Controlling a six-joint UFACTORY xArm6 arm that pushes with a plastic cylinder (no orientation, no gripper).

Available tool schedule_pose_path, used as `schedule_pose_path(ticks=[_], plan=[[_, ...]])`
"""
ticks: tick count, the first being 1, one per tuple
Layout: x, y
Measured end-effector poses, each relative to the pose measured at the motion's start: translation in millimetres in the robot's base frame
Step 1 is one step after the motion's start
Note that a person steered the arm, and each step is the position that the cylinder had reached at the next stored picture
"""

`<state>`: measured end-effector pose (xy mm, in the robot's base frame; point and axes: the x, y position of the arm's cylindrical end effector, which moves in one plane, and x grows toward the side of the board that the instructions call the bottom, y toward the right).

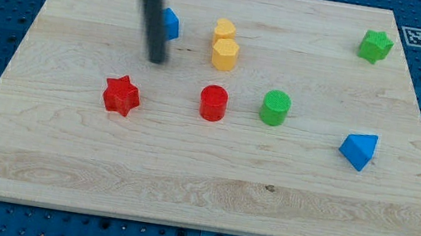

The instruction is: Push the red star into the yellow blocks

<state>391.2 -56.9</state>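
The red star (121, 95) lies left of the board's middle. The two yellow blocks stand touching toward the view's top: a yellow heart-like block (224, 30) above a yellow hexagon (225, 54). My tip (156, 60) is the lower end of the dark rod. It sits above and slightly right of the red star, with a gap between them, and left of the yellow hexagon. The rod partly hides a blue block (171, 23) behind it.
A red cylinder (213, 102) and a green cylinder (275, 108) stand below the yellow blocks. A green star (375, 45) is at the top right. A blue triangular block (358, 150) is at the right. The wooden board (199, 192) lies on a blue pegboard.
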Motion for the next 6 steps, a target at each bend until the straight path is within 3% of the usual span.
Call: schedule_pose_path(ticks=[1, 2, 3, 4, 5, 6], plan=[[-4, -61], [-7, -189], [18, -246], [103, -167], [74, -24], [-21, 37]])
